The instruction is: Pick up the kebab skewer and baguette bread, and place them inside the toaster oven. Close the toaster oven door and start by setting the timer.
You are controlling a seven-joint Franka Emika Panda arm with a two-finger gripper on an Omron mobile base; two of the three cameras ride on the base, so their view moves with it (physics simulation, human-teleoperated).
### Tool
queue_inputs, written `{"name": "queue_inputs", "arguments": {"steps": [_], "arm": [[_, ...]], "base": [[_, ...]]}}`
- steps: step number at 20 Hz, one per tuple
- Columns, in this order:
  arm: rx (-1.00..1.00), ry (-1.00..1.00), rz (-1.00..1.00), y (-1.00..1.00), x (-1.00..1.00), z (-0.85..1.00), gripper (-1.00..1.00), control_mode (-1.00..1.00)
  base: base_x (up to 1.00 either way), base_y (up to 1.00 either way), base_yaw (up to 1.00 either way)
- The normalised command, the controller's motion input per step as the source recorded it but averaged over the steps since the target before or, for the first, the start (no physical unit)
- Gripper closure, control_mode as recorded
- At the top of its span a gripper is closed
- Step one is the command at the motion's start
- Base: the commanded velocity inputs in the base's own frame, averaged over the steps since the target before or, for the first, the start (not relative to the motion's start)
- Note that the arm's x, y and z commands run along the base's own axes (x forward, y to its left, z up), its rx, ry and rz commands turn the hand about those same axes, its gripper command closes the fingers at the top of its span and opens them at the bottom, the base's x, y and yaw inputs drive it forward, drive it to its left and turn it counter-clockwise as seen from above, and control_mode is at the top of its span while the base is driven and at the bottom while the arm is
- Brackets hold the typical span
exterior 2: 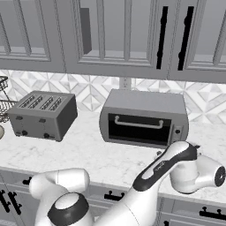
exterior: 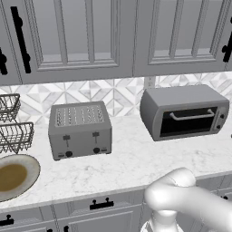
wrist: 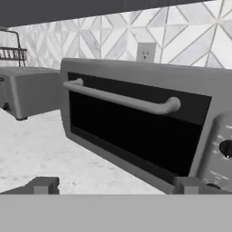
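Note:
The grey toaster oven [exterior: 183,111] [exterior 2: 143,117] [wrist: 136,72] stands on the marble counter against the tiled wall. Its dark glass door [exterior: 186,122] [exterior 2: 139,131] [wrist: 127,136] is shut, with the silver bar handle [wrist: 122,99] across the top. A knob [wrist: 226,147] shows on its right panel. My gripper [wrist: 117,186] is open, close in front of the door's lower edge, with nothing between its fingertips [wrist: 43,185]. The kebab skewer and baguette bread are out of view.
A slotted grey pop-up toaster [exterior: 80,129] [exterior 2: 42,115] [wrist: 27,90] stands left of the oven. Wire baskets [exterior: 13,131] and a round brown-centred plate [exterior: 20,158] sit at the far left. Upper cabinets hang above, and a wall outlet [wrist: 146,53] is behind the oven.

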Motion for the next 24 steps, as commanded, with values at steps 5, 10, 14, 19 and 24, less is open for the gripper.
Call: {"name": "queue_inputs", "arguments": {"steps": [5, 10, 14, 19, 24], "arm": [[-0.03, -0.19, 0.03, -0.10, 0.44, -0.31, -1.00, -1.00], [-0.03, -0.22, -0.09, -0.31, 0.12, -0.16, -1.00, -1.00], [-0.08, -0.11, -0.23, 0.00, 0.40, -0.32, -1.00, -1.00], [-0.02, -0.07, -0.13, -0.03, 0.51, -0.12, -1.00, -1.00], [0.00, -0.06, -0.07, -0.01, 0.34, -0.11, -1.00, -1.00]], "base": [[0.00, 0.00, 0.00], [0.00, 0.00, 0.00], [0.00, 0.00, 0.00], [0.00, 0.00, 0.00], [0.00, 0.00, 0.00]]}}
